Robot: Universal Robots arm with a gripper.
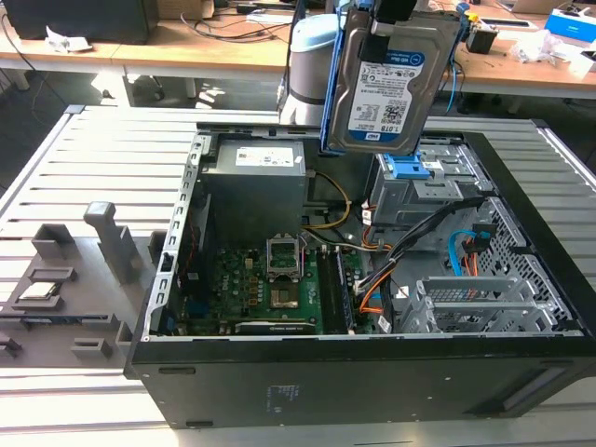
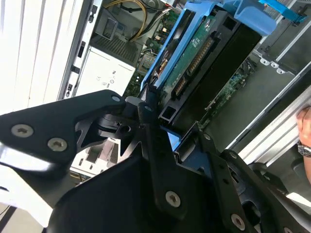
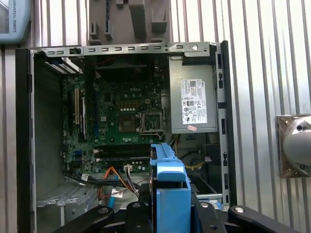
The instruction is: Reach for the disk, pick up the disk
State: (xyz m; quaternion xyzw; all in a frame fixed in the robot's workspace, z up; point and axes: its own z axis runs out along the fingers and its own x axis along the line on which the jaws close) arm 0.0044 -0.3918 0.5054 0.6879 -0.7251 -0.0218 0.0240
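The disk (image 1: 391, 86), a silver hard drive with a white-and-blue label and blue side rails, hangs upright in the air above the open computer case. My gripper (image 1: 392, 26) is shut on its upper end. In the second wrist view the disk (image 2: 206, 63) shows its green circuit board and blue rails, clamped between my black fingers (image 2: 148, 114), with the gripper (image 2: 171, 127) closed around its near end. In the first wrist view the disk's blue rail (image 3: 171, 191) sticks out from the gripper (image 3: 167, 213), high above the case.
The open black computer case (image 1: 177, 214) lies on a slatted metal table, holding a power supply (image 1: 256, 168), a motherboard (image 1: 270, 284) and a grey drive cage with a blue latch (image 1: 410, 169). Grey fixtures (image 1: 112, 240) stand at the exterior view's left. A person's hand (image 2: 305, 127) is beside the case.
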